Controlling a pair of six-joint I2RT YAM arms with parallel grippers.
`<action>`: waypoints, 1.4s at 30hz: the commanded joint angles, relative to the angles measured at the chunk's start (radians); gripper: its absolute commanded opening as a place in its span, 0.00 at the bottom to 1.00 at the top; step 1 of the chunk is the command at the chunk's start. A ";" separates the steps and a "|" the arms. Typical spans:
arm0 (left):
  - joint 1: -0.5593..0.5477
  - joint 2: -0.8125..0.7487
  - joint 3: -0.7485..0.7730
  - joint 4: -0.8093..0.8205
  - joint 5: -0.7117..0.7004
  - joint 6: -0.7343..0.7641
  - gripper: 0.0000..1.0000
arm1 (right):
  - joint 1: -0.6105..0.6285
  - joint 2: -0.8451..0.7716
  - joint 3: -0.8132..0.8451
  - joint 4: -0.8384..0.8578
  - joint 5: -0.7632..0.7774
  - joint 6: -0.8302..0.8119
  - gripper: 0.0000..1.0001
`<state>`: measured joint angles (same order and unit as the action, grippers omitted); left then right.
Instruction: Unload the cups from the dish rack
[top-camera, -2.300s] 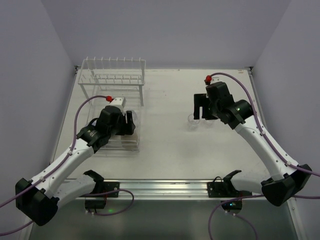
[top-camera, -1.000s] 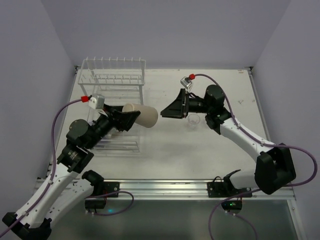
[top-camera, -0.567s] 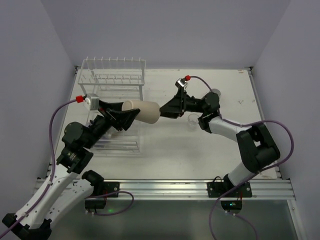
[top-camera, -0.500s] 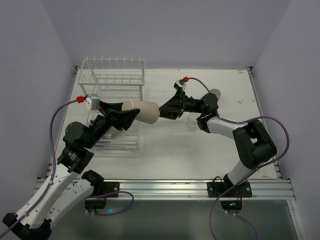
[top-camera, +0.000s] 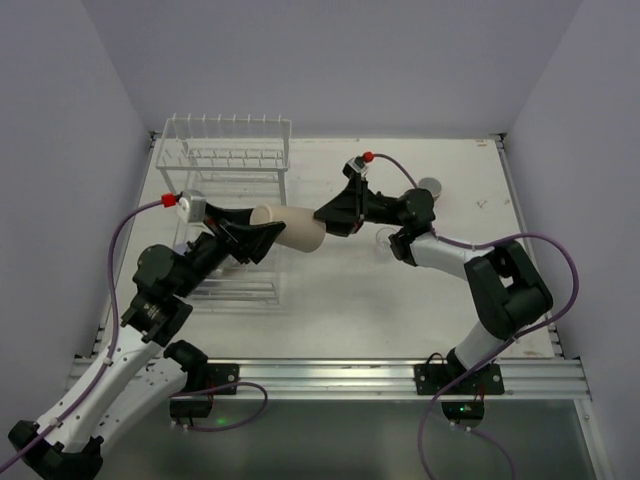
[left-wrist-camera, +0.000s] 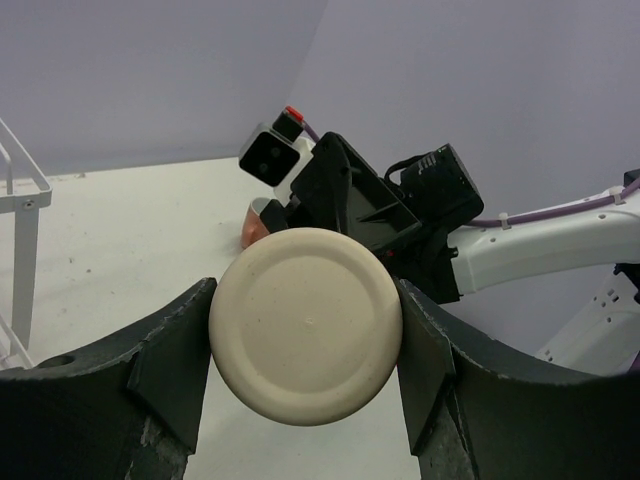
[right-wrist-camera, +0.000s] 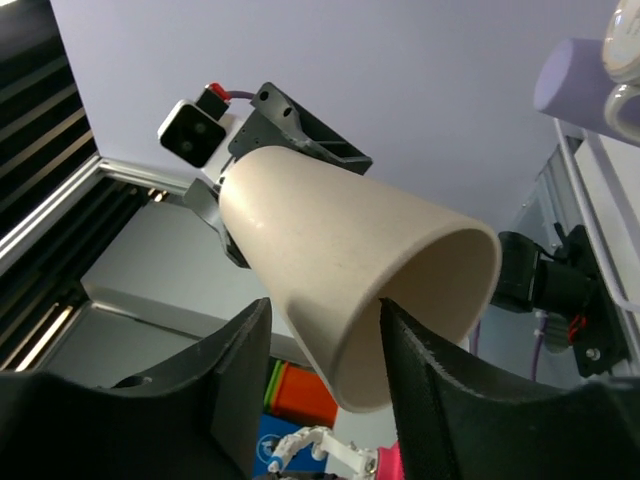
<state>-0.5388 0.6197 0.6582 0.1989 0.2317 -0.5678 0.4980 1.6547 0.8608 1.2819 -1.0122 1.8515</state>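
From above: a mid-air handover just beside the dish rack (top-camera: 225, 150), over the table (top-camera: 330, 310). Tan tumbler (top-camera: 298, 228) lying sideways in the air, narrow base clamped in the left gripper (top-camera: 262, 231), wide mouth turned toward the right gripper (top-camera: 335, 215) and meeting its tips. Small clear glass (top-camera: 383, 240) upright on the table beneath the right arm. Farther back, what looks like a second cup (top-camera: 432, 186), too small to tell which.

From the left wrist: round tumbler base dead centre, pressed on both sides by the dark fingers (left-wrist-camera: 165, 375), firmly grasped. Right gripper straight ahead behind it. Low beside that, a salmon-coloured cup (left-wrist-camera: 256, 222), partly hidden.

From the right wrist: only the wall at the mouth end of the tumbler reaching in between this gripper's own pads (right-wrist-camera: 235, 385), one inside the mouth, one outside. Not yet clamped, only flanking.

Step in hand, by judgement: passing the tumbler from left to right, for setting down near the unloaded glass. Next, likely: firm closing of the right jaws on the rim end, only then letting go on the left, then upright placing clear of the glass.
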 joint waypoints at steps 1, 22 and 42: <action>-0.003 0.011 -0.012 0.105 0.027 -0.029 0.00 | 0.031 -0.038 0.067 0.382 0.027 0.028 0.49; -0.004 -0.003 0.107 -0.144 -0.060 0.084 1.00 | -0.028 -0.079 0.061 0.372 -0.049 0.037 0.00; -0.004 0.370 0.337 -0.596 -0.430 0.293 0.94 | -0.162 -0.104 0.636 -1.765 0.469 -1.353 0.00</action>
<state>-0.5392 0.9520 0.9668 -0.3843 -0.1665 -0.3355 0.3386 1.4639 1.4014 -0.0875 -0.7776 0.7467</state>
